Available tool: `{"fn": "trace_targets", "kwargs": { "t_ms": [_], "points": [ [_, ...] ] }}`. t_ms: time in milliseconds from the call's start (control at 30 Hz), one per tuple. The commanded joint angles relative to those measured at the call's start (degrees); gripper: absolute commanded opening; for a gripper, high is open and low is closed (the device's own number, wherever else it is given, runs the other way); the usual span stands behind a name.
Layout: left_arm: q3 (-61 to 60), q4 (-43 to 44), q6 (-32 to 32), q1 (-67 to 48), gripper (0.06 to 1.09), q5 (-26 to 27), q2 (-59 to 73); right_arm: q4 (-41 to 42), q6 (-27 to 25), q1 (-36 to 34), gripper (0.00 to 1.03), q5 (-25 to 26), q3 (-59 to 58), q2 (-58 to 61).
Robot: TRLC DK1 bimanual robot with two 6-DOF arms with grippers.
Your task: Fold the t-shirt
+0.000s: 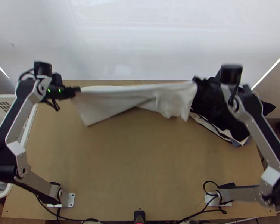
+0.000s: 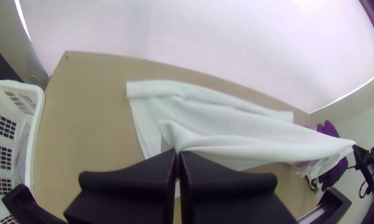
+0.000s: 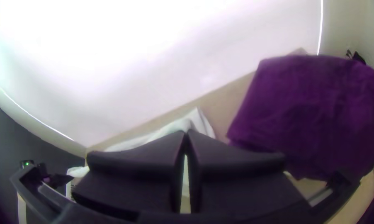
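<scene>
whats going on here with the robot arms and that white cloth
The left tool and right tool are both shut on the white t-shirt, holding it stretched between them above the far part of the table. Folding is under way, but the shirt isn't laid flat as a folded piece. A dark cloth pile lies by the right arm, and a white basket stands on the left.

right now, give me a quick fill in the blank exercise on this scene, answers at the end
The left gripper and the right gripper hold up a t-shirt whose colour is ____. In the top view, a basket stands at the table's ____ side. The dark cloth lies nearer the base of the ____ arm.

Missing words: white; left; right
</scene>
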Motion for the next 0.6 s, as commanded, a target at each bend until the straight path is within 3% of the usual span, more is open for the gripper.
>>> {"fn": "trace_targets", "kwargs": {
  "t_ms": [0,233,400,567],
  "points": [
    [18.0,-0.26,-6.27,0.64,0.09,-0.83,4.54,-1.25,-1.48,-2.95,0.03,1.02,21.23,10.14],
    [27.31,-0.17,-14.35,3.1,0.09,-0.75,-2.49,-1.51,-1.83,-3.92,0.03,0.85,27.38,4.17],
    [26.79,0.1,-15.49,4.86,0.09,-0.75,-11.45,-1.51,-2.45,-3.04,0.03,-1.88,24.22,-9.72],
    [21.51,3.79,-18.75,5.56,0.09,0.48,-26.13,-1.95,-2.27,3.2,0.03,-3.28,20.09,-26.24]
  ]
}}
